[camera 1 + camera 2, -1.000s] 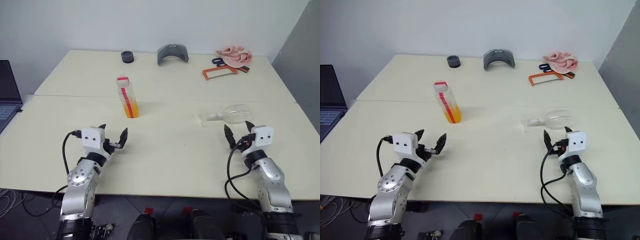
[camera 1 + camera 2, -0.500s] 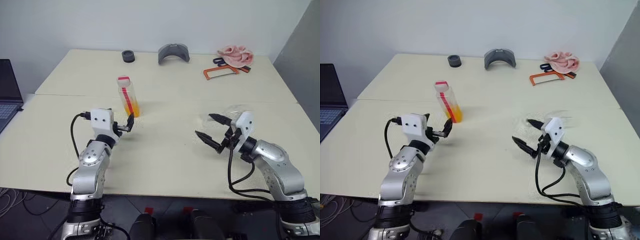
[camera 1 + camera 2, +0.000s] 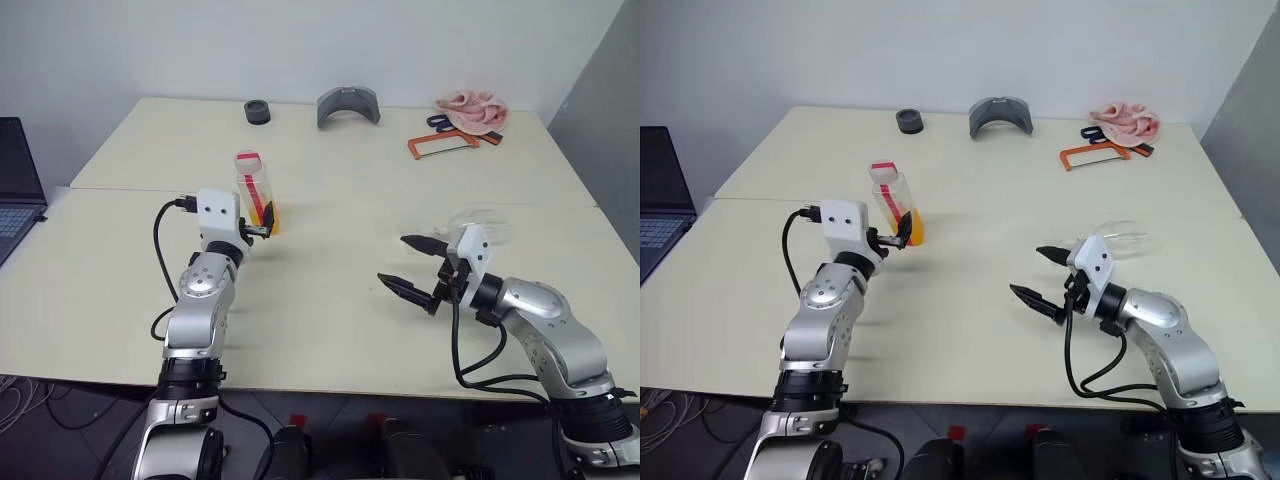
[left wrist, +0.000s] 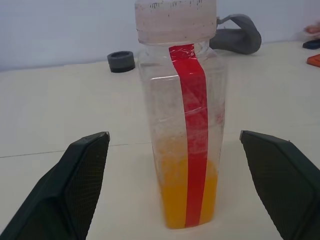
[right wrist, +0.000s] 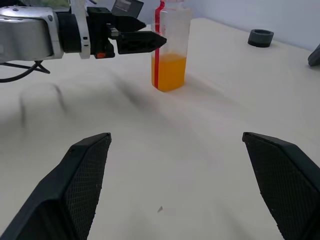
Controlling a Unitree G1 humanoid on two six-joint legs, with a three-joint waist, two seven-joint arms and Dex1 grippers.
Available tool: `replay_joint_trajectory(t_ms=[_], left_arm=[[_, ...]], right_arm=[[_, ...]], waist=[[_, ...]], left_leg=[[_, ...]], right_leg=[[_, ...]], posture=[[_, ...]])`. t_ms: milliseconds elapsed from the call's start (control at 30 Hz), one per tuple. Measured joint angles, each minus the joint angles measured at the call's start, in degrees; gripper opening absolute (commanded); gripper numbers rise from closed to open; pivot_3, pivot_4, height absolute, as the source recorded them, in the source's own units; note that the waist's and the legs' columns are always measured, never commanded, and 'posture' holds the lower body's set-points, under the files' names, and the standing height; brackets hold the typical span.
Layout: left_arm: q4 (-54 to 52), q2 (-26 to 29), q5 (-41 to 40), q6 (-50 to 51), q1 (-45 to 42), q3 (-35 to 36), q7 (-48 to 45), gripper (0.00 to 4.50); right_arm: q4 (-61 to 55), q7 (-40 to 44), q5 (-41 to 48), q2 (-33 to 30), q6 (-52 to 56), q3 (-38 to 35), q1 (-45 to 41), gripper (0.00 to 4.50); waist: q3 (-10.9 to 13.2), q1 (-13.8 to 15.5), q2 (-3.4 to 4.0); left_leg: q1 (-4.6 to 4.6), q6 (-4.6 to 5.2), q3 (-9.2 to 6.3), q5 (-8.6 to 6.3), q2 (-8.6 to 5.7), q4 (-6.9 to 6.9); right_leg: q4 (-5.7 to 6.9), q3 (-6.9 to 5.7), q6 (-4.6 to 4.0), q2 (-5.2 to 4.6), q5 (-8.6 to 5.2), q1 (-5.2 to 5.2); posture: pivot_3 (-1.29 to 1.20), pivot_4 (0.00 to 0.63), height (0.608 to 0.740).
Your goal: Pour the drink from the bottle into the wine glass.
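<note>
Here the left hand (image 4: 175,190), fingers apart, faces the upright bottle (image 4: 182,130). It should straddle the body squarely before clamping. The right hand (image 3: 412,268) hangs open too.

1. Clear, faintly scuffed plastic on the bottle (image 4: 180,125), glossy red stripe.
2. Translucent orange drink (image 4: 175,192).
3. Clear glass on the wine glass (image 3: 478,222).
4. Matt, smooth cream table (image 3: 330,300).
5. Matt black textured fingers (image 5: 85,180).
</note>
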Motion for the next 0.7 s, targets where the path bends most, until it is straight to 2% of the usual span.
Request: replay_joint_trajectory(t_ms=[700], left_arm=[[13.3, -3.8, 2.6, -2.8, -12.0, 0.2, 7.2, 4.47]], right_arm=[[-1.3, 2.5, 2.9, 1.0, 3.7, 0.8, -5.0, 4.50]], waist=[[0.0, 0.0, -0.02]], left_leg=[[-0.06, -0.20, -0.03, 0.11, -0.02, 0.00]], right_leg=[[-0.06, -0.02, 0.01, -0.04, 0.01, -0.03]], posture=[[0.00, 0.150, 0.740]])
